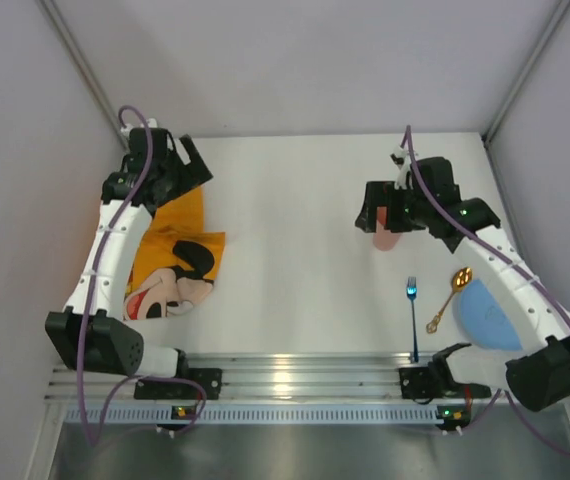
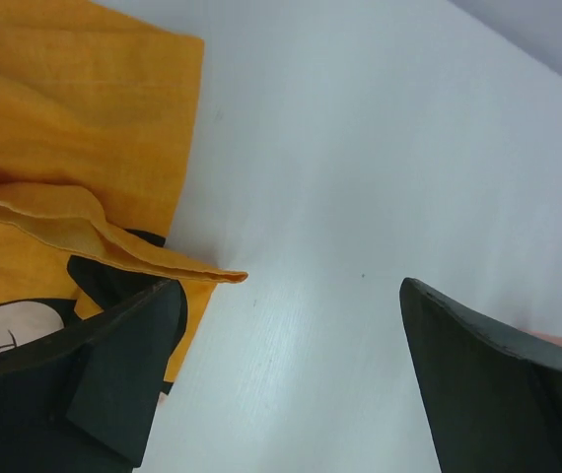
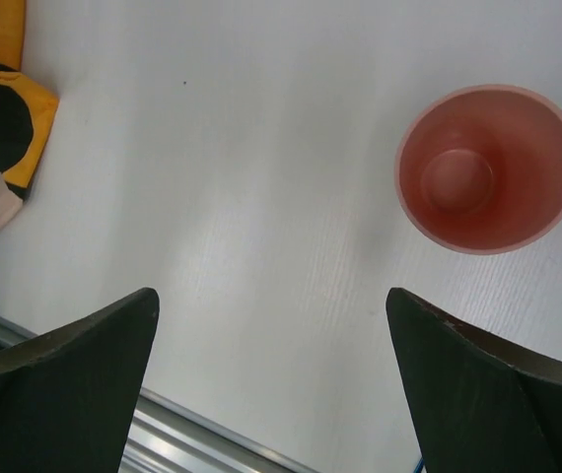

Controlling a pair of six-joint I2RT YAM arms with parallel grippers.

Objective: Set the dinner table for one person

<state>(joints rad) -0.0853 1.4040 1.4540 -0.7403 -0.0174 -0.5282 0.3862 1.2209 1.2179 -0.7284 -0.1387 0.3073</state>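
Note:
The white dinner table (image 1: 295, 230) carries a crumpled orange Mickey Mouse placemat (image 1: 180, 255) at the left. My left gripper (image 1: 197, 163) hovers at the placemat's far edge, open and empty. In the left wrist view the gripper (image 2: 291, 286) stands over bare table beside a folded edge of the placemat (image 2: 74, 128). A pink cup (image 1: 386, 238) stands upright at the right. My right gripper (image 1: 370, 215) is open and empty just beside and above it. In the right wrist view the cup (image 3: 488, 168) lies outside the gripper (image 3: 272, 296).
A blue fork (image 1: 412, 315), a gold spoon (image 1: 449, 298) and a blue plate (image 1: 490, 315) lie at the near right. Silver rails (image 1: 295, 375) run along the near edge. Grey walls close the left, back and right sides.

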